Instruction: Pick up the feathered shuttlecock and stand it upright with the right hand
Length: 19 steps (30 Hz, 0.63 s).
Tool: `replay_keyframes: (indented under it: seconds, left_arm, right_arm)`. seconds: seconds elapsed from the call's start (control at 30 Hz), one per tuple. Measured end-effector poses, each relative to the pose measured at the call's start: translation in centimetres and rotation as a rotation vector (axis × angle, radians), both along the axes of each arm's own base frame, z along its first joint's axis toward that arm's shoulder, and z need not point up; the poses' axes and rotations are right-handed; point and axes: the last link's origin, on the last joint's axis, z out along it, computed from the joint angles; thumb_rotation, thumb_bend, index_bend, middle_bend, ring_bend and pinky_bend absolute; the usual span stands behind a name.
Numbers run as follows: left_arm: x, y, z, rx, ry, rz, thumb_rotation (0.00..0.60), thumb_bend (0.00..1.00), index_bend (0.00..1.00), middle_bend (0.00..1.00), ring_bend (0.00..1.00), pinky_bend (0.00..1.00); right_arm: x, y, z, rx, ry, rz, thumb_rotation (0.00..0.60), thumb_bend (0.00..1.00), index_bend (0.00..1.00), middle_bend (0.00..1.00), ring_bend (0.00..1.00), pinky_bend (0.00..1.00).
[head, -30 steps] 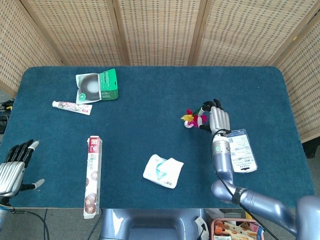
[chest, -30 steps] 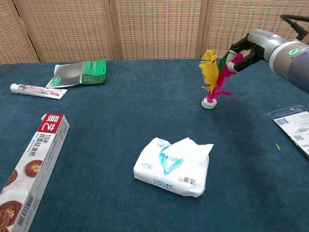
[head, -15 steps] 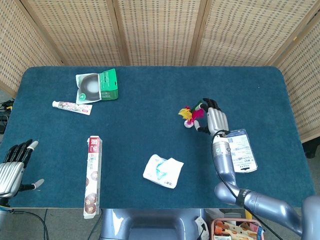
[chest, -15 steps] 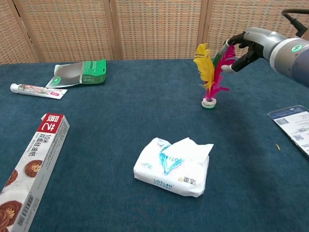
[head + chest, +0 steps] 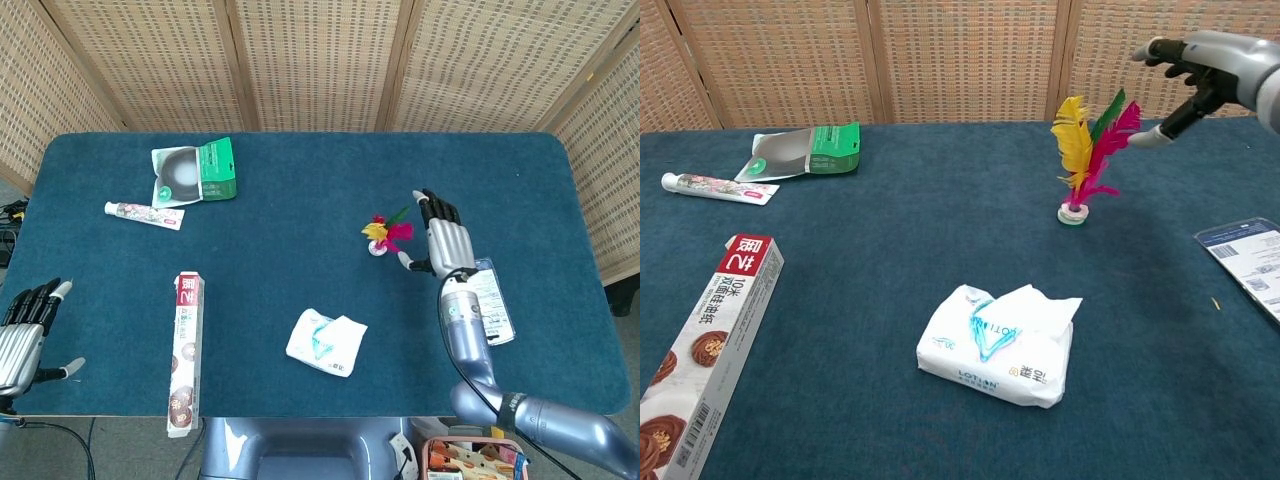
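The feathered shuttlecock (image 5: 1086,152) stands upright on its small white base on the blue cloth, its yellow, green and pink feathers pointing up; from the head camera the shuttlecock (image 5: 384,234) shows right of the table's middle. My right hand (image 5: 1200,66) hovers just right of the feathers with fingers spread, holding nothing and clear of them; in the head view the right hand (image 5: 443,237) sits beside the shuttlecock. My left hand (image 5: 22,336) rests open at the near left table edge, far from it.
A tissue pack (image 5: 998,344) lies near the front middle. A long biscuit box (image 5: 702,351) sits at the left, a toothpaste tube (image 5: 710,187) and an opened green-and-white box (image 5: 806,151) at the back left. A printed card (image 5: 1245,260) lies at the right.
My right hand has let go of the feathers, opened, and drawn back to the right and upward. The shuttlecock stays standing by itself. The left hand has not moved.
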Motion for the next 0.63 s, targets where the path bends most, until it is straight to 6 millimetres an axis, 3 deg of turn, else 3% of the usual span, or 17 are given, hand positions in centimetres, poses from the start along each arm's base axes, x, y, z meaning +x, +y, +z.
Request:
replay_keyframes:
  seconds: [0.2, 0.63]
  left_arm:
    - [-0.1, 0.0, 0.1, 0.0, 0.024, 0.004, 0.6, 0.0, 0.0, 0.0, 0.0, 0.0]
    - [0.3, -0.3, -0.3, 0.007, 0.066, -0.011, 0.6, 0.0, 0.0, 0.0, 0.0, 0.0]
  right_arm:
    - [-3.3, 3.7, 2.2, -0.014, 0.113, 0.037, 0.6, 0.22, 0.0, 0.0, 0.0, 0.0]
    - [-10.4, 15.3, 6.0, 0.003, 0.294, 0.136, 0.6, 0.22, 0.0, 0.0, 0.0, 0.0]
